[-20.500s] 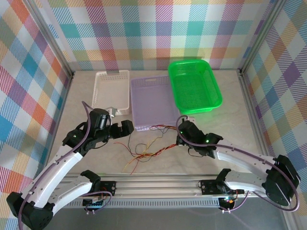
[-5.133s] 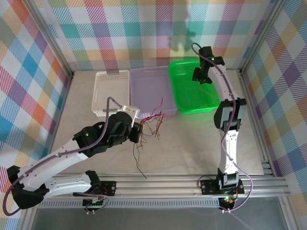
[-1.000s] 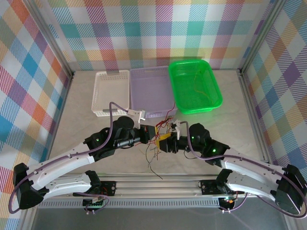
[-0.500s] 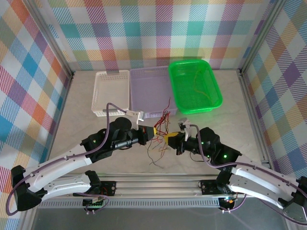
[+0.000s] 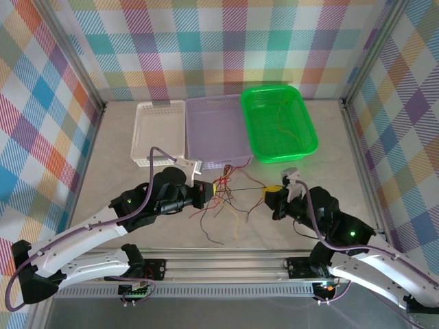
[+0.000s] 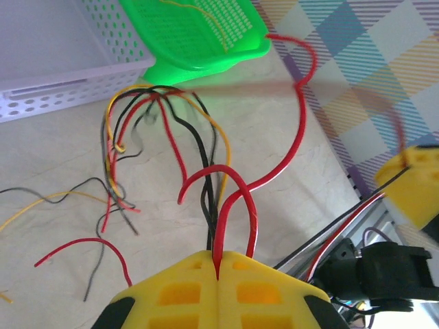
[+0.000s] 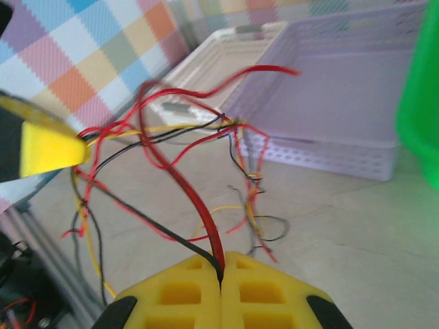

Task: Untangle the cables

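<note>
Seen from above, the cables form a loose red, black and yellow tangle on the surface, just at 6 o'clock of the purple basket. The left claw sits at the tangle's 9 o'clock and the right claw at its 3 o'clock. One thin strand runs taut and straight between them. The white basket stands at the purple one's 9 o'clock and the green basket at its 3 o'clock. A single yellow strand lies inside the green one.

The left wrist view shows what the top view is too coarse to give. The left claw's yellow fingers are pressed together, pinching a red loop and black strands at their seam. Red and black lines lead off toward 3 o'clock to the other claw's yellow tip. Free ends sprawl on the surface toward 9 o'clock.

In the right wrist view, that claw's own yellow fingers are likewise pressed together, nipping one red and one black strand. These climb toward 10 o'clock, where the left claw's yellow tip gathers the rest of the bundle.
</note>
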